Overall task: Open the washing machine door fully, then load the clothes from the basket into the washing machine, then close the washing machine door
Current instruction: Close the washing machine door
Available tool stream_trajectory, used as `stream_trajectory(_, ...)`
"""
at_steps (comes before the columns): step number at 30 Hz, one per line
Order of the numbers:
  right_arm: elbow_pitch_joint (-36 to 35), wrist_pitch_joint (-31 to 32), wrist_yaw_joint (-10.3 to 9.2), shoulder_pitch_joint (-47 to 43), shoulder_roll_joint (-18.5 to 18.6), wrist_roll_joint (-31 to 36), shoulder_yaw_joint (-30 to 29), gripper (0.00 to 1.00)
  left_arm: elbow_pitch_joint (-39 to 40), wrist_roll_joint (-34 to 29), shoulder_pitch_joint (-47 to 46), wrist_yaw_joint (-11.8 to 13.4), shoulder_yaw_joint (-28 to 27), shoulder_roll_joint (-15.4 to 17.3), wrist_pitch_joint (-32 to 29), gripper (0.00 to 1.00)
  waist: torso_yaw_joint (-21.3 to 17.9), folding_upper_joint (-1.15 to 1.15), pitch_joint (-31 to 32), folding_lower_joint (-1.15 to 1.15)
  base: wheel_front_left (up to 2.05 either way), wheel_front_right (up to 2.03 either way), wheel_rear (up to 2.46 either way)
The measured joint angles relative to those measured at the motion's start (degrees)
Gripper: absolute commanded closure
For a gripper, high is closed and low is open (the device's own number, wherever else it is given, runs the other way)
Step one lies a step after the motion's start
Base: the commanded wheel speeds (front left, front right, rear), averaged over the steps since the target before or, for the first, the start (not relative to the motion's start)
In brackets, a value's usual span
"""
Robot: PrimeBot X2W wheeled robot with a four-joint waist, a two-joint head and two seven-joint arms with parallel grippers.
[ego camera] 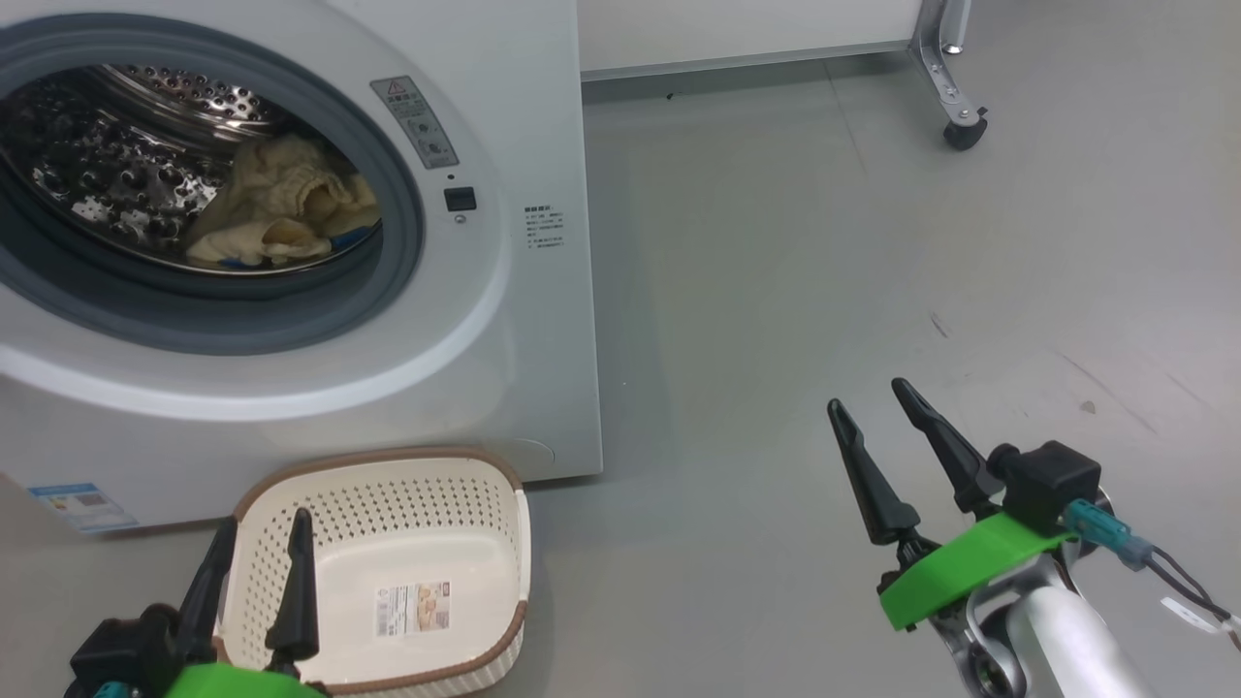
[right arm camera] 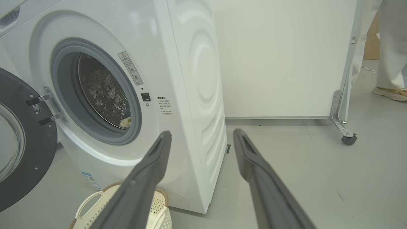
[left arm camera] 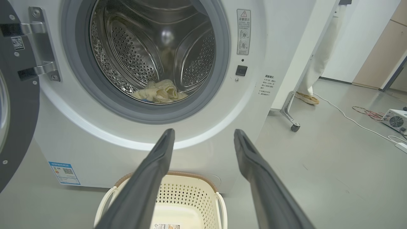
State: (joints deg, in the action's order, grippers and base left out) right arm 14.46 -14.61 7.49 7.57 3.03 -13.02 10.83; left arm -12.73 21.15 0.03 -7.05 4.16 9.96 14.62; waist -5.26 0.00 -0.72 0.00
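The white washing machine (ego camera: 524, 320) stands with its round door (left arm camera: 16, 127) swung wide to the left on its hinge. Cream-yellow clothes (ego camera: 281, 204) lie inside the steel drum (left arm camera: 152, 47). On the floor before the machine sits the cream basket (ego camera: 427, 572), holding nothing but its label. My left gripper (ego camera: 260, 562) hovers open over the basket's near left rim, fingers apart and holding nothing. My right gripper (ego camera: 868, 407) is open above bare floor, well right of the machine. The door (right arm camera: 19, 149) and the basket (right arm camera: 95, 206) also appear in the right wrist view.
A white panel on a castor leg (ego camera: 955, 97) stands behind and right of the machine. A person's trouser leg and shoe (right arm camera: 389, 63) are past the panel. Cables and a small white box (left arm camera: 394, 119) lie on the floor far right. Grey floor spreads to the right.
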Motion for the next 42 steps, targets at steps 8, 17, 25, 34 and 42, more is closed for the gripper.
stream_trajectory(8, 0.07, -0.01, 0.00, 0.00, 0.00, 0.00, 0.19, 0.00, 0.46, -0.13, 0.01, -0.04, -0.37, -0.21, 0.00, 0.00, -0.58, 0.00, 0.28, 0.00, 0.00, 0.00, 0.00)
stream_trajectory(17, 0.07, -0.01, 0.00, 0.01, 0.00, 0.00, 0.16, 0.00, 0.58, -0.12, 0.01, -0.05, -0.73, -0.44, 0.00, 0.00, -1.01, 0.00, 0.00, 0.00, -0.02, 0.02, 0.00)
stream_trajectory(25, 0.10, 0.00, 0.00, 0.01, -0.01, 0.00, 0.15, 0.00, -0.11, -0.03, 0.00, -0.07, -0.69, -0.47, 0.00, 0.00, -0.91, 0.00, -0.20, 0.00, -0.76, 0.76, 0.00)
stream_trajectory(34, 0.40, -0.01, 0.00, 0.05, -0.02, 0.00, 0.07, 0.00, -0.10, -0.03, -0.24, -0.07, -0.62, -0.55, 0.00, 0.00, -0.66, 0.00, -0.58, 0.00, -1.85, 1.85, 0.00)
stream_trajectory(42, 0.44, -0.01, 0.00, 0.05, -0.02, 0.00, 0.05, 0.00, 0.47, -0.05, -0.33, -0.07, -0.88, -0.67, 0.00, 0.00, -0.57, 0.00, -1.44, 0.00, -2.08, 2.08, 0.00)
